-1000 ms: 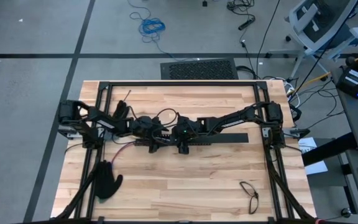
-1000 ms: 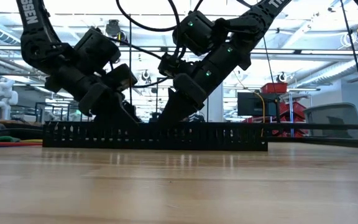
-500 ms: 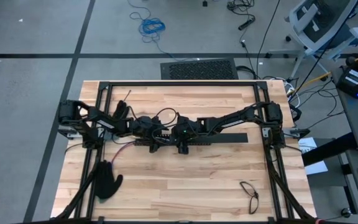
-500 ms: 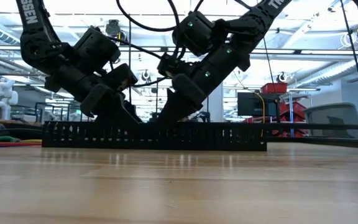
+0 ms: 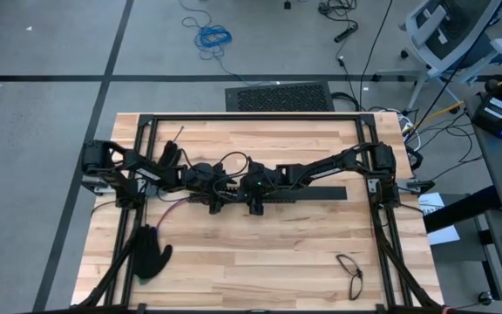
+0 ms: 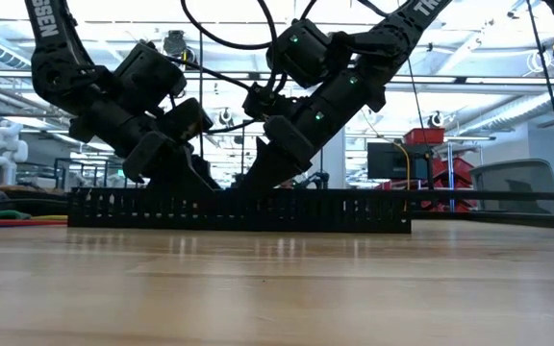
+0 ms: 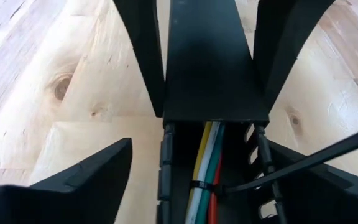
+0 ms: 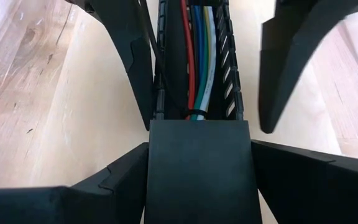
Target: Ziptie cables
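A long black slotted duct [image 5: 312,194] lies left to right across the table's middle. The cables [image 7: 205,162], red, blue, green, white and yellow, run along inside it [image 8: 199,68]. A thin dark ziptie [image 7: 205,186] circles them, and its tail [image 7: 303,160] sticks out over the duct wall. A flat black cover [image 8: 197,174] closes the stretch of duct to the right. My left gripper [image 7: 201,149] stands open astride the uncovered duct, one finger on each side. My right gripper [image 8: 199,144] sits on the covered part, facing the left one. My right gripper has the covered stretch of the duct between its two fingers, one against each long side [image 7: 161,93], right at the cover's open end. The fingers slant down from the table's right and lie along the duct. The duct rests flat on the table.
A black glove [image 5: 151,253] lies near the front left. A thin dark loop [image 5: 349,272] lies front right, and a loose dark strip [image 5: 179,133] at the far left. Loose coloured wires [image 5: 168,209] trail left of the duct. A black frame [image 5: 251,116] rims the table.
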Controlling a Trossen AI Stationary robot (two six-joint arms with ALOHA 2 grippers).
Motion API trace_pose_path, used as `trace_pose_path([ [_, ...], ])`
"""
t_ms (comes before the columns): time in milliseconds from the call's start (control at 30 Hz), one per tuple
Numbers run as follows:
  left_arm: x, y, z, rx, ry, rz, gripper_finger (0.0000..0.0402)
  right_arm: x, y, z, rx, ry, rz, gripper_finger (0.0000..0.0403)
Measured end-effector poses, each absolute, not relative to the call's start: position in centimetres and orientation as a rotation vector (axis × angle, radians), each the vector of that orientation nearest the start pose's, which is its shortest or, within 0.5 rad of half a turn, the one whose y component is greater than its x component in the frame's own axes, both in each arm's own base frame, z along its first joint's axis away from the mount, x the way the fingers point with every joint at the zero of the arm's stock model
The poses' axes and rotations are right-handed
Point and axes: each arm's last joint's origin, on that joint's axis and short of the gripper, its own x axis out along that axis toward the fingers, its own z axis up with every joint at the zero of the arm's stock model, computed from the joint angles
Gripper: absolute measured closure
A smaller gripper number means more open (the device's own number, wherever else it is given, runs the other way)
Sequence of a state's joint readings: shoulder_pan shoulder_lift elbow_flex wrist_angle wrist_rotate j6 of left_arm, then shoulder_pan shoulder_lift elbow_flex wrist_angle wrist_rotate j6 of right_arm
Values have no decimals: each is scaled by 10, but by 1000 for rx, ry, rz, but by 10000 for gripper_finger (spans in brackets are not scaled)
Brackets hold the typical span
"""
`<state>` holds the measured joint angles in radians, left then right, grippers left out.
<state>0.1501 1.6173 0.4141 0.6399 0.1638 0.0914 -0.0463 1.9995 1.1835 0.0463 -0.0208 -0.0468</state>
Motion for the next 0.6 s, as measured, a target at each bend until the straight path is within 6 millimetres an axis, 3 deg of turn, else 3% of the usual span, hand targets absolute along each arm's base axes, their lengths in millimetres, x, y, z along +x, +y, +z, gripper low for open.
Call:
trace_pose_path([
  [200,256,34,107,-2,557,-46,98,410,-19,139,-19,769,-9,156],
  [600,258,34,98,-12,568,-46,103,410,-19,139,-19,770,-10,156],
])
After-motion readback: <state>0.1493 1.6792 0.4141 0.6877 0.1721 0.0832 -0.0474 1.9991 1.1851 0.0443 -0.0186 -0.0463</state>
